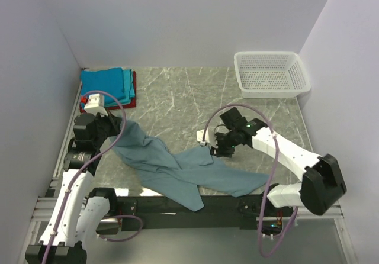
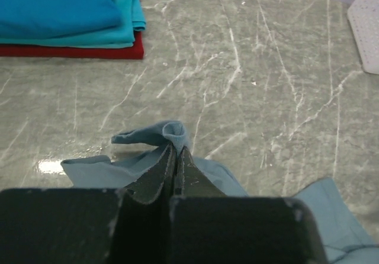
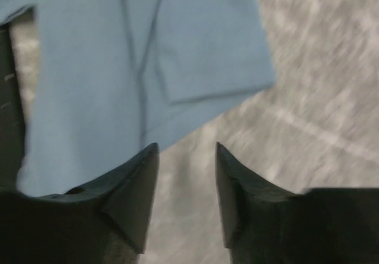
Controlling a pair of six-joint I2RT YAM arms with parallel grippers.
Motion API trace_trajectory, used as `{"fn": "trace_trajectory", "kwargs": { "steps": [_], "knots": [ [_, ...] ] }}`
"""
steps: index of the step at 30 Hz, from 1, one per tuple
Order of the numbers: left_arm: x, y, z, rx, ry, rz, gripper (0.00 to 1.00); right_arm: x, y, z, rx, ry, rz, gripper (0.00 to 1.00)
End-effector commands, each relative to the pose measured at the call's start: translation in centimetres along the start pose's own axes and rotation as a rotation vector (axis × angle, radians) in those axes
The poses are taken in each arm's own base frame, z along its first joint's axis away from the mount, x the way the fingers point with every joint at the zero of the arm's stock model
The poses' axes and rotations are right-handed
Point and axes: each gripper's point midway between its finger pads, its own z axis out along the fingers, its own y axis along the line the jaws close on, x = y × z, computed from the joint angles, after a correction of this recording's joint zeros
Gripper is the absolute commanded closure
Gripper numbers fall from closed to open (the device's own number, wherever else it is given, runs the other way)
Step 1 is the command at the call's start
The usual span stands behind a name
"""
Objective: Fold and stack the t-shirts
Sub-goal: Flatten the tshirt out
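stack: 3 folded tees (image 1: 106, 85), far-left corner, apart as the stacking spot | left gripper (image 2: 176, 156): jaws pinching a fold of grey-blue t-shirt (image 1: 177, 168), probably to pull it flat | shirt: rumpled, near-centre table (image 1: 177, 98) | right gripper (image 3: 186, 148): jaws spread, empty, just beside the hem, likely picking a grasp

Blurred tabletop (image 3: 320, 98) and grey-blue t-shirt (image 3: 118, 57), right wrist view

The grey marbled table (image 1: 177, 98) bore a crumpled grey-blue cloth t-shirt (image 1: 189, 172) near its front; a stack of folded blue, teal and red t-shirts (image 1: 109, 86) far left; a white plastic mesh basket (image 1: 271, 73) far right.
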Motion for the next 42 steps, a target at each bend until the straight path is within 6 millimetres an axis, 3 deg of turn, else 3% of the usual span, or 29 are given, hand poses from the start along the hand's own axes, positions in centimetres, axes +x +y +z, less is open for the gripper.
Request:
{"fn": "trace_trajectory", "kwargs": {
  "steps": [1,5,10,20,31,37,42],
  "knots": [
    [-1.8,0.5,-0.2,-0.023,-0.097,0.024,1.00,-2.9,-4.1,2.2,0.102,-0.070,-0.214,0.53],
    [-2.0,0.4,0.0,-0.018,-0.097,0.029,1.00,-3.0,-3.1,5.0,0.042,-0.046,-0.264,0.54],
    [-1.8,0.3,0.2,-0.009,-0.090,0.033,1.00,-2.1,-1.1,6.8,-0.015,-0.003,-0.292,0.54],
    [-1.8,0.3,0.2,-0.007,-0.086,0.036,1.00,0.3,1.1,7.6,-0.093,0.049,-0.279,0.55],
    [-1.7,0.3,0.1,-0.006,-0.086,0.033,1.00,1.8,0.0,8.7,-0.070,0.128,-0.264,0.55],
    [-1.8,0.3,0.1,-0.008,-0.088,0.034,1.00,1.2,-0.5,8.2,-0.052,0.121,-0.270,0.76],
    [-1.7,0.5,0.2,-0.016,-0.085,0.035,1.00,-1.6,-2.1,4.8,0.037,0.045,-0.270,0.85]
  ]
}}
